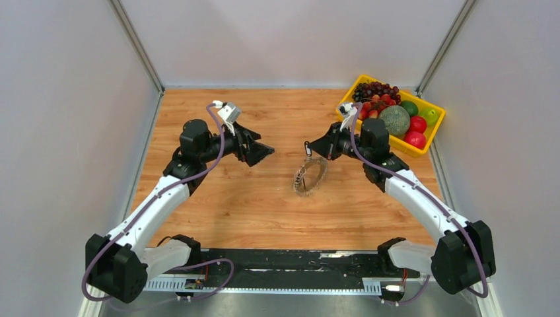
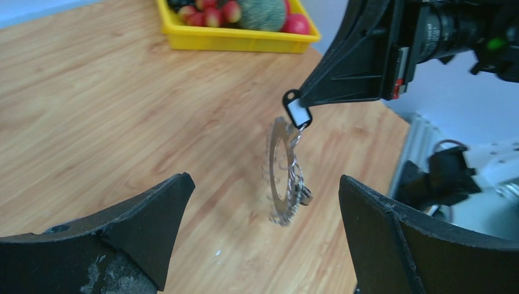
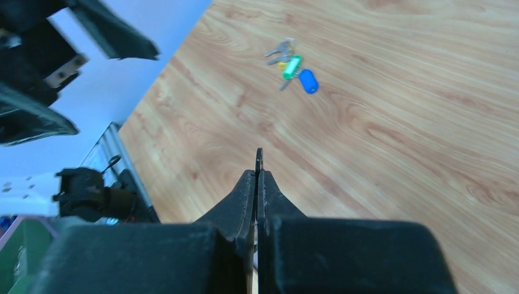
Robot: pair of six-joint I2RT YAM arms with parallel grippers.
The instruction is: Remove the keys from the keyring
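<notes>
The keyring (image 2: 280,174) hangs upright over the middle of the wood table (image 1: 231,205). I cannot tell if its bottom touches the wood. It hangs from a black tag with a white label (image 2: 297,111) at its top. A small key (image 2: 302,195) dangles low on the ring. My right gripper (image 1: 312,148) is clenched tight on the black tag and holds it up. My left gripper (image 1: 264,153) is just to the left of the ring, spread wide, with nothing in it. In the right wrist view, a bunch of keys with green and blue tags (image 3: 294,67) lies on the wood. A yellow basket of fruit (image 1: 434,131) sits in the far right corner.
</notes>
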